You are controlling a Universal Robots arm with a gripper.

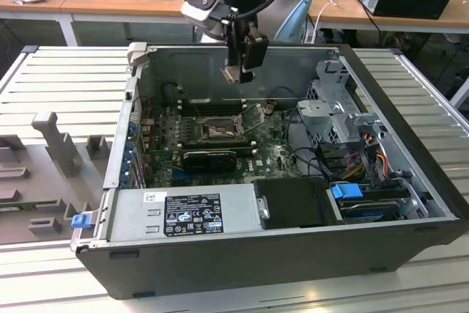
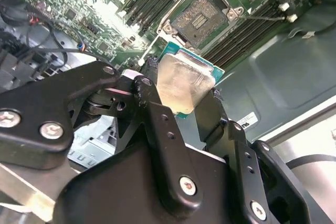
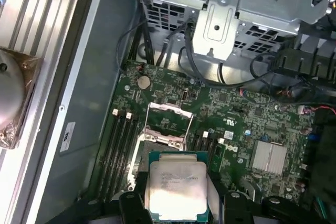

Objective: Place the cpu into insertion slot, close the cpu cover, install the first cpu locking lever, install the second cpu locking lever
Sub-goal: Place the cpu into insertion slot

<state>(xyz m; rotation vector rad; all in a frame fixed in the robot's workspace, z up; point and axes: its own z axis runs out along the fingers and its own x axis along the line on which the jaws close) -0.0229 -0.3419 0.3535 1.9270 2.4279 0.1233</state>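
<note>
The end effector hangs over the open computer case, which lies on its side on the ribbed metal worktop. It is pinching the cpu by 2 opposite edges between its black fingers. The chip's metallic face shows in both wrist views, and a green border runs around it in the second wrist view. The cpu is in the air, clear of the motherboard and well above the insertion slot. The slot's dark contact field lies bare inside its silvery rim. In the first wrist view the cpu covers part of the socket area. Just beyond it the cpu cover stands tilted up, a thin metal frame with a large window. In the exterior view the insertion slot sits near the middle of the board, almost straight beneath the held chip. Long black memory slots run beside the socket. A round coin cell and a small finned heat sink also sit on the board. A labelled power supply fills the near side of the case, and a metal drive cage stands at the exterior view's right.
</note>
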